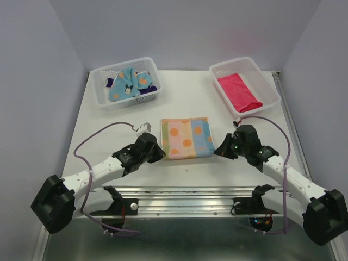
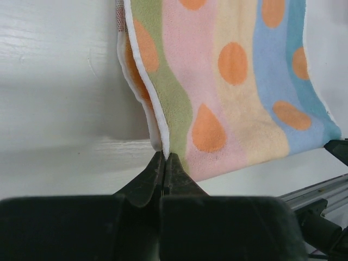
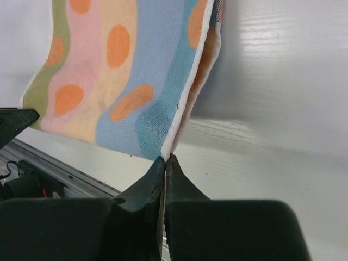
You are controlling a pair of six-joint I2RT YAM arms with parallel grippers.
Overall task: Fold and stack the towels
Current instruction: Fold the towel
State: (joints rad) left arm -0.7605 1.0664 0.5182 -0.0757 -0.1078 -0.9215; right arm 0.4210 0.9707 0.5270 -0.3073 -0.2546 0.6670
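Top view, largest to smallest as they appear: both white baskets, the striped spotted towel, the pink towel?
Largest: left basket and right basket, which look alike, so unranked.
Next: striped spotted towel.
Smallest: pink towel, though it lies farther from the camera.

Striped towel (image 1: 186,137): soft fuzzy cloth, matt, w/ smoother white hem. My left hand (image 2: 164,155) & right hand (image 3: 166,159): black matt plastic. Surface (image 1: 217,111): white, matt, faint wood grain. Far-left basket (image 1: 130,101) & far-right basket (image 1: 271,89): white perforated plastic, slight sheen. Near rail (image 1: 185,197): brushed metal.
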